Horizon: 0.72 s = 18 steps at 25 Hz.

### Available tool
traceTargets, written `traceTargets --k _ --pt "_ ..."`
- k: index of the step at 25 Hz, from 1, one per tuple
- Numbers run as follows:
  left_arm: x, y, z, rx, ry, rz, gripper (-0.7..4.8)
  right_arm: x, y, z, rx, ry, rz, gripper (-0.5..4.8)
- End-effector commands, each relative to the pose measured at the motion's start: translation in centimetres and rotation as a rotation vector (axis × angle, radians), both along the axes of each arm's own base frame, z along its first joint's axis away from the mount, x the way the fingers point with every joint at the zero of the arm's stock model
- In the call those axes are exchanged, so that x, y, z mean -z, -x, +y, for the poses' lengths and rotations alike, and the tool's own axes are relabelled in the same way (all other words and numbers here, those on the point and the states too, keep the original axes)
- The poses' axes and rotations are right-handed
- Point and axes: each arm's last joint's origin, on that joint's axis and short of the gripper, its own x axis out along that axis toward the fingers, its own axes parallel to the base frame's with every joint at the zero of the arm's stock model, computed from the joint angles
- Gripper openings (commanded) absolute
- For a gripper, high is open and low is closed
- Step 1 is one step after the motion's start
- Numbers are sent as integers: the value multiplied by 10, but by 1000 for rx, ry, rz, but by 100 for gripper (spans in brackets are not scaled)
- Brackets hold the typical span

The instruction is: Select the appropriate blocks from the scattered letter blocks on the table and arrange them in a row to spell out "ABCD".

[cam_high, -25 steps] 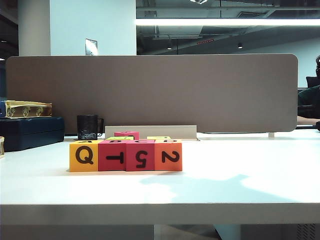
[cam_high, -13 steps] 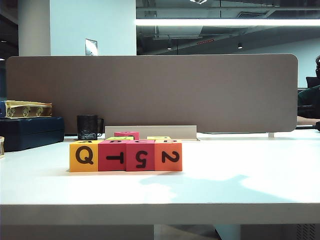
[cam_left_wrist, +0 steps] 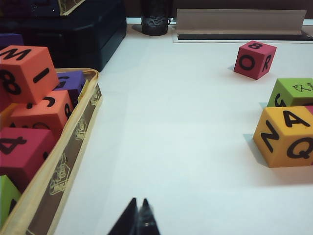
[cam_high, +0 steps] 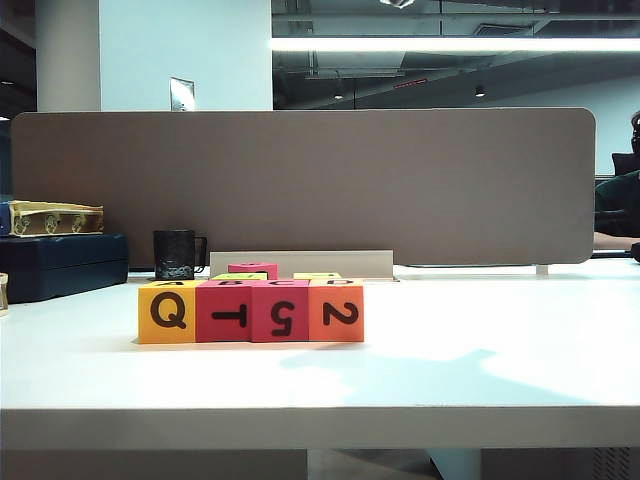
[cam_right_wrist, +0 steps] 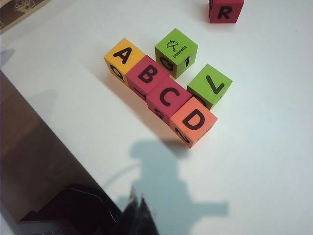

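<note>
Four blocks stand touching in a row on the white table: yellow-orange Q, magenta T, magenta 5, salmon-orange 2. From above, their tops read A, B, C, D. My right gripper hangs shut and empty above the table, well back from the row. The left gripper is also shut and empty, low over bare table, with the yellow-orange block off to one side. Neither gripper shows in the exterior view.
Two lime-green blocks sit just behind the row, a magenta R block farther back. A yellow-rimmed tray holds several spare blocks. A black mug and a dark blue case stand at the back left.
</note>
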Motion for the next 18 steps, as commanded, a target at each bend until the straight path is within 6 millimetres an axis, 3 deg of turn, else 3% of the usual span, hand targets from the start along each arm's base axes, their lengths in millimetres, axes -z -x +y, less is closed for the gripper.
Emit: traceTargets --k 1,5,12,18 --pt "1 0 0 0 0 8 -6 -3 0 0 -1 -16 -18 -1" --pt "1 0 0 0 0 8 -6 -3 -1 -1 4 31 -54 -1" --pt "1 0 0 0 0 9 -6 -1 -34 -19 193 -75 -250 -1" --pt "1 0 0 0 0 9 -6 37 -40 -84 435 -142 -400 -1"
